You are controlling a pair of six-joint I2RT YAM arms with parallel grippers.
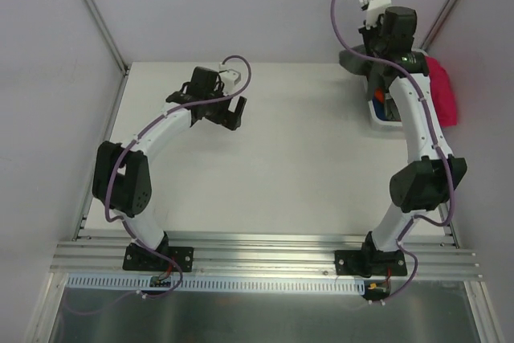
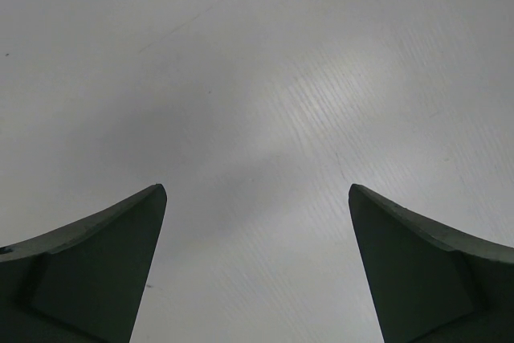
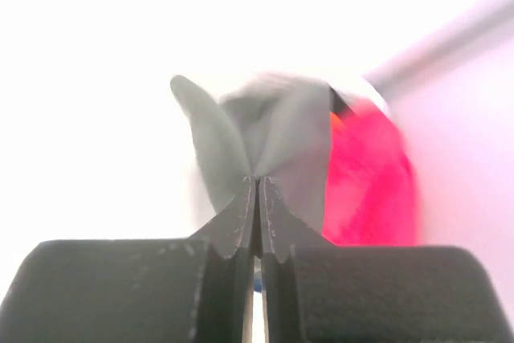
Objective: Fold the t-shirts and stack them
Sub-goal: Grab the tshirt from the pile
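At the far right corner of the white table (image 1: 305, 166), the right tool (image 3: 257, 181) pinched a fold of grey-green t-shirt (image 3: 277, 134) above a white basket (image 1: 379, 120); a magenta t-shirt (image 1: 442, 90) draped the basket's right side; the left tool (image 2: 257, 194) hung spread over the table's matt surface; pale walls (image 1: 241, 6) enclosed everything.

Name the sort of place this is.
Likely a robot test cell: white-and-black left arm and right arm bolted to an aluminium rail, a white table walled by plain white panels, the right gripper pinching a grey-green cloth t-shirt by a white plastic basket.
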